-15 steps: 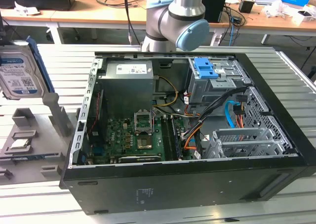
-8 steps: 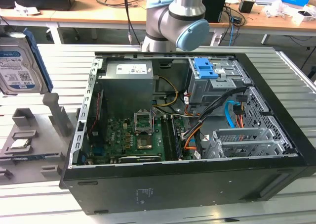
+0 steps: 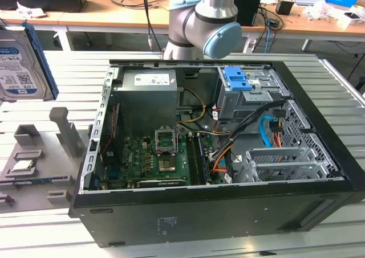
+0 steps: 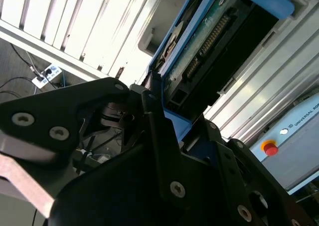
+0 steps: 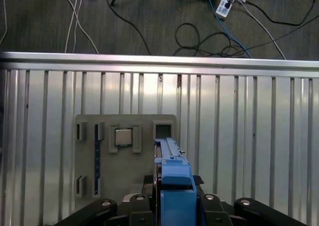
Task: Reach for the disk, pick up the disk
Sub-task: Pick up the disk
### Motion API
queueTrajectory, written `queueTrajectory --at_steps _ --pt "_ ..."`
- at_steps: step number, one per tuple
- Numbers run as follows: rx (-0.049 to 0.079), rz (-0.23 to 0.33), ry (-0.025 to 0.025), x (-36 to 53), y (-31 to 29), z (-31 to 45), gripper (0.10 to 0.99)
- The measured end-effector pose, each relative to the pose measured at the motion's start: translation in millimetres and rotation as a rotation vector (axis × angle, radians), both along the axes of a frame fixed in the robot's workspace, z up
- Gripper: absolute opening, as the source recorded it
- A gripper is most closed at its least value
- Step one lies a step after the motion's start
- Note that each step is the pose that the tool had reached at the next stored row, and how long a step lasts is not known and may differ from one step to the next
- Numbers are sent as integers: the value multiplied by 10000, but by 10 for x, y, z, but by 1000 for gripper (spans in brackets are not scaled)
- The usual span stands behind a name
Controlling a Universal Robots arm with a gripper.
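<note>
The pick-up step is judged in hand: the disk (image 5: 174, 181) is pinched edge-up by the gripper (image 5: 173, 211) over the grey fixture tray (image 5: 124, 171), and a firm, untilted hold is called for.

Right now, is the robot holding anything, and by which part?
Yes. The end effector holds the disk by one end, clamped on its blue rail frame.

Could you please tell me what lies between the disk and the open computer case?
In the exterior view, a grey upright post stands on the slatted table between the disk and the computer case.
</note>
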State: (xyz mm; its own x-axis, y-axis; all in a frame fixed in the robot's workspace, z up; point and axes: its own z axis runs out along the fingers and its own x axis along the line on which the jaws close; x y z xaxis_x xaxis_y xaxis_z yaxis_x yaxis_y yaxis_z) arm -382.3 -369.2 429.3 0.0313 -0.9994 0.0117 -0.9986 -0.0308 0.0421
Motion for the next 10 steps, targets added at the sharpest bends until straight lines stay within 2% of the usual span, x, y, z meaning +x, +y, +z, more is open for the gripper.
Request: queueTrajectory --at_steps 9,10 --pt "0 0 13 18 0 194 369" --pt "1 0 14 21 0 238 369"
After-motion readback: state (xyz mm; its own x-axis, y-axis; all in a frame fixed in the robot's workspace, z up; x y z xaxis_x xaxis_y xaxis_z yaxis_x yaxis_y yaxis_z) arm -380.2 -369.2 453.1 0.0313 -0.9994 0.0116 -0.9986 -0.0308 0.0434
